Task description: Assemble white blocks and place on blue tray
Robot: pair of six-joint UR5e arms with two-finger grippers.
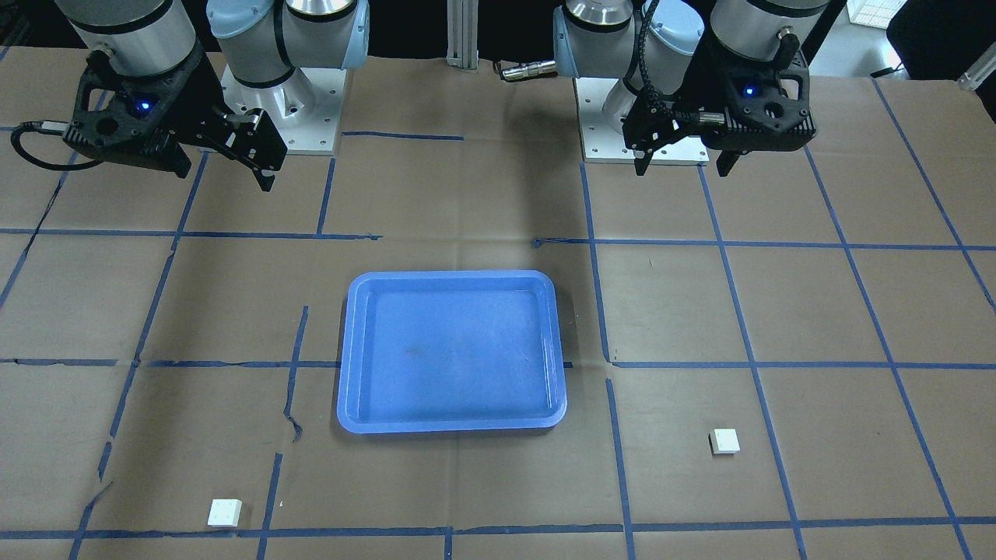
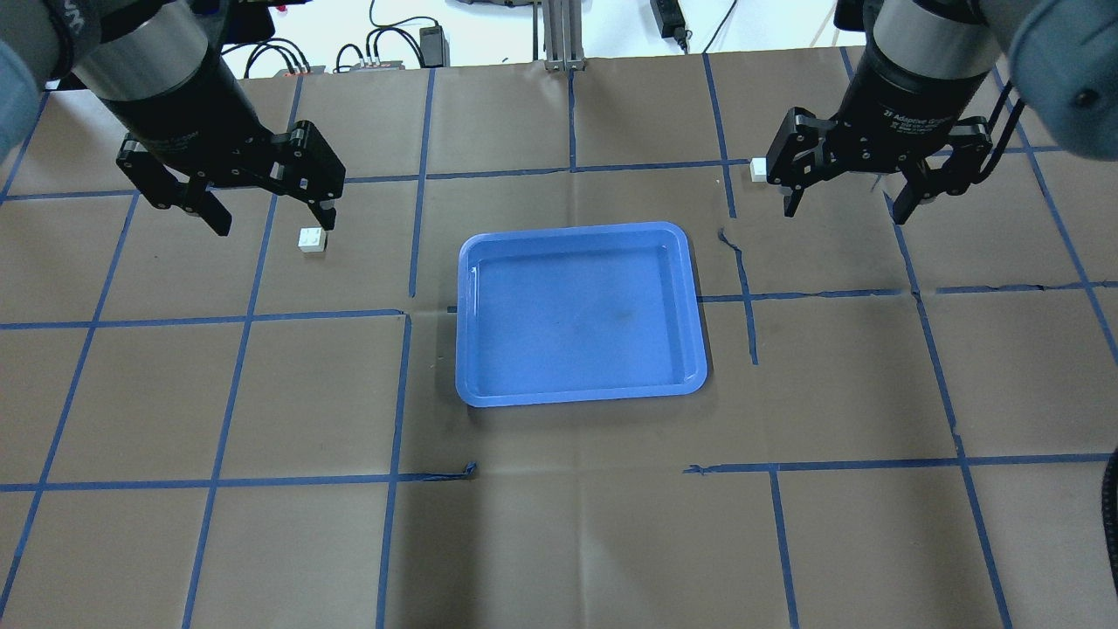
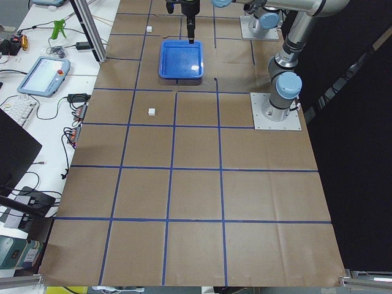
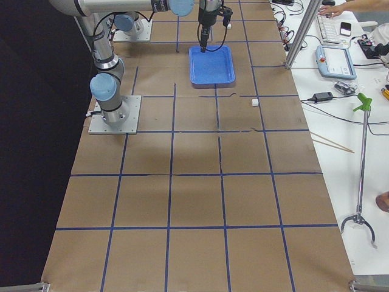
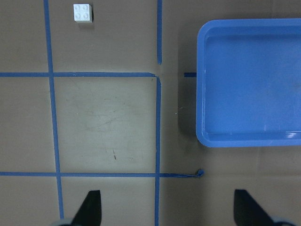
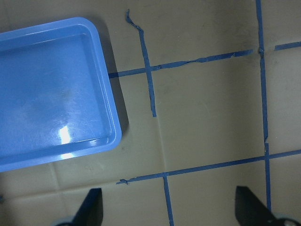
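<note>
The blue tray (image 2: 578, 313) lies empty at the table's middle; its rim also shows in the front view (image 1: 451, 420). One white block (image 2: 312, 238) lies on the paper left of the tray, just beyond my left gripper (image 2: 272, 220), which hangs open and empty above the table. The left wrist view shows this block (image 5: 83, 12) at the top left and the tray (image 5: 249, 84) at the right. The other white block (image 2: 758, 169) lies far right of the tray, partly hidden by my right gripper (image 2: 845, 210), also open and empty. The front view shows both blocks (image 1: 724, 441) (image 1: 225, 512) lying apart.
Brown paper with a grid of blue tape lines (image 2: 410, 314) covers the table. The arm bases (image 1: 272, 117) stand at the robot's edge. A side bench with a teach pendant (image 3: 41, 73) and cables runs along the far edge.
</note>
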